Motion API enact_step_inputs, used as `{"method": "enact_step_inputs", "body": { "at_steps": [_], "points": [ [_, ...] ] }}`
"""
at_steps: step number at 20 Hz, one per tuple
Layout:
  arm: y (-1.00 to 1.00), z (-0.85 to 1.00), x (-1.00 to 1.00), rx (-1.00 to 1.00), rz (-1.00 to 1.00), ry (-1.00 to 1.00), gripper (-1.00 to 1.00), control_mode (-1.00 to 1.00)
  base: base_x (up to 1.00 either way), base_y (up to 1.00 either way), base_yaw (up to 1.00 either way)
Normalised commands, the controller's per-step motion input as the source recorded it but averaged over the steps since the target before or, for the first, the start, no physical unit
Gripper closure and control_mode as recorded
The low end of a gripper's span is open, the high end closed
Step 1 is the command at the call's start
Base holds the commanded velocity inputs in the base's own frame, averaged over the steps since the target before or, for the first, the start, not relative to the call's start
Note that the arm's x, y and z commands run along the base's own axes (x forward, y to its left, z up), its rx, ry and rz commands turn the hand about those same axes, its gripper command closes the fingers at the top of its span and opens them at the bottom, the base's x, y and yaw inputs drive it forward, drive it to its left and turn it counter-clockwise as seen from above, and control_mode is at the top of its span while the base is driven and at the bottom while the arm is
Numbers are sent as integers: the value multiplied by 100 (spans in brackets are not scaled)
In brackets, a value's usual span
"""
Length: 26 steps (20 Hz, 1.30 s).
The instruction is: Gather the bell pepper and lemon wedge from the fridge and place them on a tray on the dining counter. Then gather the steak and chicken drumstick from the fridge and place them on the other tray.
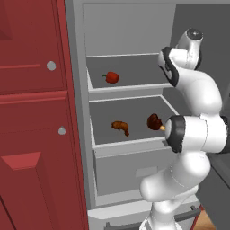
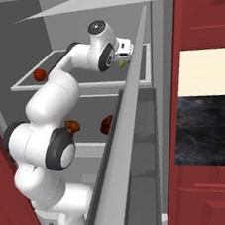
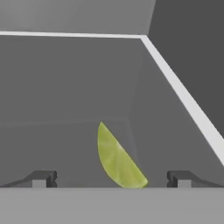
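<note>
- The fridge (image 1: 81,134) stands open ahead of the hand, with a red cabinet door (image 1: 31,112) off to one side. No brand, label or writing can be read anywhere.
- The upper shelf (image 1: 130,85) is the one the hand has reached into; the lower shelf (image 1: 130,141) lies below the hand.
- The hand (image 3: 111,178) is released, its two fingertips (image 3: 43,178) spread wide with nothing between them, at the near right corner of the upper shelf.
- The bell pepper (image 1: 111,77) sits on the same shelf, well away from the hand toward the far side.
- The steak (image 1: 154,120) and the chicken drumstick (image 1: 121,126) lie on the lower shelf, beneath the hand.
- The lemon wedge (image 3: 117,159) lies on the upper shelf just ahead of the hand, between the lines of its open fingers.
- Judged as a thing to handle: the wedge looks light, thin and soft, likely slick on the cut faces. A grip across its flat sides near the thick middle seems best, with gentle pressure so it neither squashes nor slips out.
</note>
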Motion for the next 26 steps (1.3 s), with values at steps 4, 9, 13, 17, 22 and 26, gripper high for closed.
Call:
{"method": "enact_step_inputs", "body": {
  "at_steps": [4, 9, 13, 17, 22, 26],
  "points": [
    [-1, -3, 27, 0, 0, 0, -100, -100, 0, 0, 0],
    [-3, -4, 24, 0, 0, 0, -100, -100, 0, 0, 0],
    [-6, -7, 12, 0, 0, 0, -100, -100, 0, 0, 0],
    [-9, -9, 8, 0, 0, 0, -100, -100, 0, 0, 0],
    [-7, -8, 9, 0, 0, 0, -100, -100, 0, 0, 0],
    [-1, -9, 7, 0, 0, 0, -100, -100, 0, 0, 0]
  ]
}}
